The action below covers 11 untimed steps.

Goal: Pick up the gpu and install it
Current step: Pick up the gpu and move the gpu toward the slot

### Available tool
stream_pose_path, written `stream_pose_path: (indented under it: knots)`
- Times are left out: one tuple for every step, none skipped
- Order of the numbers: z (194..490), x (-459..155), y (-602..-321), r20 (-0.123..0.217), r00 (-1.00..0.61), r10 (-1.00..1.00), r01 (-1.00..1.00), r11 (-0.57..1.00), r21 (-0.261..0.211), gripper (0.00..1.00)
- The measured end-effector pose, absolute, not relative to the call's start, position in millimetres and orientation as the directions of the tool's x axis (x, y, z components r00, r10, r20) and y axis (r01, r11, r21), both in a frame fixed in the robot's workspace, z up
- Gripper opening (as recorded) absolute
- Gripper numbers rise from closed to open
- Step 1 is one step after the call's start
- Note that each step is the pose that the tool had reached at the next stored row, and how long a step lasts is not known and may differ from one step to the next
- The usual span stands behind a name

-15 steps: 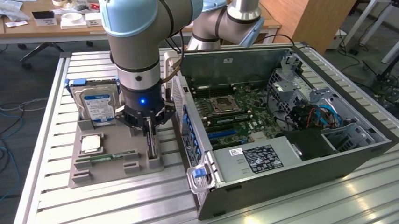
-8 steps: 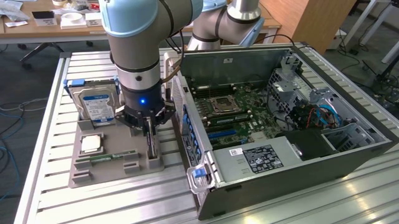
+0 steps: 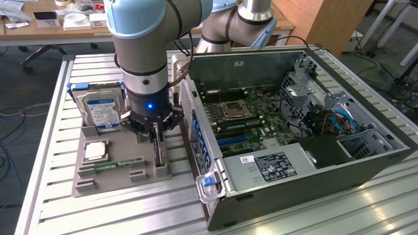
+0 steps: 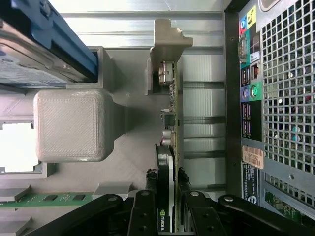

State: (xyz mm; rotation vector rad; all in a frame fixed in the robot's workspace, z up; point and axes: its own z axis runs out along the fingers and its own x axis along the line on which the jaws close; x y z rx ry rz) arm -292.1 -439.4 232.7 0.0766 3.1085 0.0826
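Bench: found ribbed aluminium slats [image 3: 98,215] carrying a grey tray [image 3: 114,182], with an open computer case [image 3: 307,188] just beside it. Saw the gripper [image 3: 155,139] clamped on the gpu [image 4: 166,167], which stood on edge in its tray slot. Noted a hard drive [image 3: 103,111], a RAM stick [image 3: 121,164] and a processor [image 3: 95,151] in the same tray. Spotted a wooden desk [image 3: 26,33] and dark floor [image 3: 19,88] beyond.
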Motion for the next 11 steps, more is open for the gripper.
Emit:
stream_pose_path:
  knots:
    - [232.7, -292.1, -439.4, -0.03, -0.998, 0.05, 0.048, 0.997, 0.054, 0.27]
    - [232.7, -292.2, -439.4, -0.03, -0.998, 0.05, 0.048, 0.997, 0.054, 0.27]
    - [232.7, -292.1, -439.4, -0.03, -0.998, 0.05, 0.048, 0.997, 0.054, 0.27]
    - [232.7, -292.2, -439.4, -0.03, -0.998, 0.05, 0.048, 0.997, 0.054, 0.27]
    - [232.7, -292.1, -439.4, -0.03, -0.998, 0.05, 0.048, 0.997, 0.054, 0.27]
    - [233.0, -292.1, -439.4, -0.03, -0.998, 0.05, 0.048, 0.997, 0.054, 0.27]
    - [233.7, -292.2, -439.4, -0.03, -0.998, 0.049, 0.048, 0.997, 0.054, 0.27]
    - [234.7, -292.2, -439.4, -0.03, -0.998, 0.049, 0.048, 0.997, 0.054, 0.27]
    - [236.0, -292.1, -439.4, -0.03, -0.998, 0.049, 0.048, 0.997, 0.054, 0.27]
    - [237.7, -292.1, -439.4, -0.03, -0.998, 0.049, 0.048, 0.997, 0.054, 0.27]
    - [239.6, -292.1, -439.4, -0.03, -0.998, 0.049, 0.048, 0.997, 0.054, 0.27]
